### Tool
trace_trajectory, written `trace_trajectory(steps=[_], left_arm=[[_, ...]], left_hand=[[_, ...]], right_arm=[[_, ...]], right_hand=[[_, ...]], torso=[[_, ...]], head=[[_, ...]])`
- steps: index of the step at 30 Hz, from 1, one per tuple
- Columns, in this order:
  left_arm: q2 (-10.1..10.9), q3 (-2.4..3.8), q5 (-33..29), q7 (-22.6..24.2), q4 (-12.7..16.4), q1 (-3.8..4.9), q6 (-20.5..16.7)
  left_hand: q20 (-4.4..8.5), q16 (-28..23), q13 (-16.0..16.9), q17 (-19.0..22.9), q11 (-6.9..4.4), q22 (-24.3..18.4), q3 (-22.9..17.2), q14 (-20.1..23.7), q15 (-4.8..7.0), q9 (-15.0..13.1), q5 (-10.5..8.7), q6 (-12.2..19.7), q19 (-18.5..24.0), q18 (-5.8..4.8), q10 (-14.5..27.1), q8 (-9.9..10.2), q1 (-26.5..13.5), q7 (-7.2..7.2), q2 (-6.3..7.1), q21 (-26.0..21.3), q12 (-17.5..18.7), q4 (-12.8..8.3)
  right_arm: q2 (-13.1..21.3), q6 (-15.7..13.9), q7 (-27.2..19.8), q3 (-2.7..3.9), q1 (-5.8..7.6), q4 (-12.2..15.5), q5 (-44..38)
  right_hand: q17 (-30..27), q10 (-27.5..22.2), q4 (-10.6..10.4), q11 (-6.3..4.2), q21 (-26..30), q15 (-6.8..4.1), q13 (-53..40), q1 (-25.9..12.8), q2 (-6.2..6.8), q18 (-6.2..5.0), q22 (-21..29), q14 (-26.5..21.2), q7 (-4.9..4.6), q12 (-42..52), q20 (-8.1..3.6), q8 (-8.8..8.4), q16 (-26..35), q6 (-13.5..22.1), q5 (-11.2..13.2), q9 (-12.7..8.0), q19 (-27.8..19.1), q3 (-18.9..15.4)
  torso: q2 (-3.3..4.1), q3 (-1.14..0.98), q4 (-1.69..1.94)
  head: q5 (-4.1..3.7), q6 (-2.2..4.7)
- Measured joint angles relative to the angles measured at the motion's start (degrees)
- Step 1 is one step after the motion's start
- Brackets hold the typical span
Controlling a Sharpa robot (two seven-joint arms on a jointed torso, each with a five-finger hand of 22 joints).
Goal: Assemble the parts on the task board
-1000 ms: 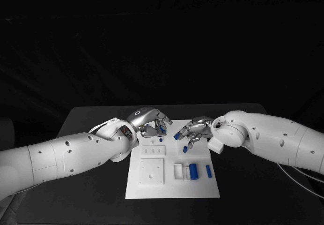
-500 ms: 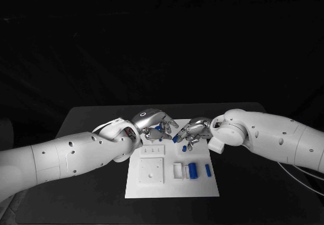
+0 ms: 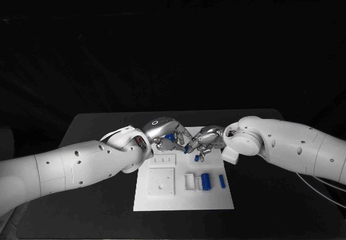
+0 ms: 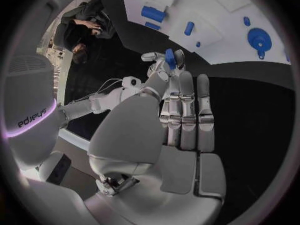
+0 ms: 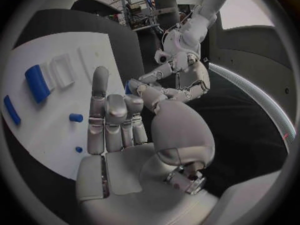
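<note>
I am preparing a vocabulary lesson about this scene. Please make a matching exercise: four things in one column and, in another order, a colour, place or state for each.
Things:
1. board
2. table
3. right hand
4. wide part

Descriptions:
A. black
B. lies on the board, blue
C. white
D. holds a blue part above the board's far end

Pairs: 1-C, 2-A, 3-D, 4-B

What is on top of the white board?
On the task board lie small blue parts: a thick cylinder, a thinner one and a short peg. Both hands hover over its far end, hiding what lies beneath.
</note>
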State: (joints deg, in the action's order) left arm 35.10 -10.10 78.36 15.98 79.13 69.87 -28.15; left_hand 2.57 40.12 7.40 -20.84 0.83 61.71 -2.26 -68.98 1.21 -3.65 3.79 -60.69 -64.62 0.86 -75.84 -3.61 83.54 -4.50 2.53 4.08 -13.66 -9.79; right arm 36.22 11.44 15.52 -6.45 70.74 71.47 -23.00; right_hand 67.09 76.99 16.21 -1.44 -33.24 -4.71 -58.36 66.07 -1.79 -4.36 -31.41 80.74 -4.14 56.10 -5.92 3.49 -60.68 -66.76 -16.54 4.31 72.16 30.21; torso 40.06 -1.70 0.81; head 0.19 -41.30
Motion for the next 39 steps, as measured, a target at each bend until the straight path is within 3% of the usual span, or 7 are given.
trace_trajectory(steps=[31,39], left_arm=[[-0.2,-0.14,0.1,0.0,-0.6,0.01,4.3],[-0.2,-0.14,0.1,0.0,-0.6,0.04,4.4]], left_hand=[[-0.01,0.0,0.8,0.0,0.21,-3.0,3.8,0.0,0.01,0.0,-0.68,-0.2,-0.4,0.00,0.6,0.0,0.1,0.21,-0.65,0.0,-1.2,0.9],[0.54,2.9,3.8,-1.5,-0.41,-4.2,5.1,-0.4,0.44,0.0,-0.89,-0.4,-2.0,0.00,1.0,0.0,-0.3,0.01,-0.68,0.0,-5.7,2.2]], right_arm=[[0.3,2.2,-1.7,-0.04,-0.03,0.8,2.0],[0.3,2.0,-2.1,-0.08,-0.07,0.9,2.8]], right_hand=[[-0.2,-0.2,-0.2,-0.20,0.5,-0.10,0.0,0.0,0.01,0.01,-0.6,-0.3,0.00,-0.2,0.20,0.00,0.4,0.0,-1.7,0.3,-0.2,-0.4],[-0.3,-0.2,-0.2,-0.20,0.7,-0.10,0.0,0.0,0.01,0.00,-0.7,-0.3,0.00,-0.4,0.20,0.00,0.4,0.0,-1.9,0.4,-0.2,-0.4]], torso=[[-0.01,0.01,0.01],[-0.01,0.01,0.01]], head=[[0.01,-0.16],[-0.01,-0.06]])
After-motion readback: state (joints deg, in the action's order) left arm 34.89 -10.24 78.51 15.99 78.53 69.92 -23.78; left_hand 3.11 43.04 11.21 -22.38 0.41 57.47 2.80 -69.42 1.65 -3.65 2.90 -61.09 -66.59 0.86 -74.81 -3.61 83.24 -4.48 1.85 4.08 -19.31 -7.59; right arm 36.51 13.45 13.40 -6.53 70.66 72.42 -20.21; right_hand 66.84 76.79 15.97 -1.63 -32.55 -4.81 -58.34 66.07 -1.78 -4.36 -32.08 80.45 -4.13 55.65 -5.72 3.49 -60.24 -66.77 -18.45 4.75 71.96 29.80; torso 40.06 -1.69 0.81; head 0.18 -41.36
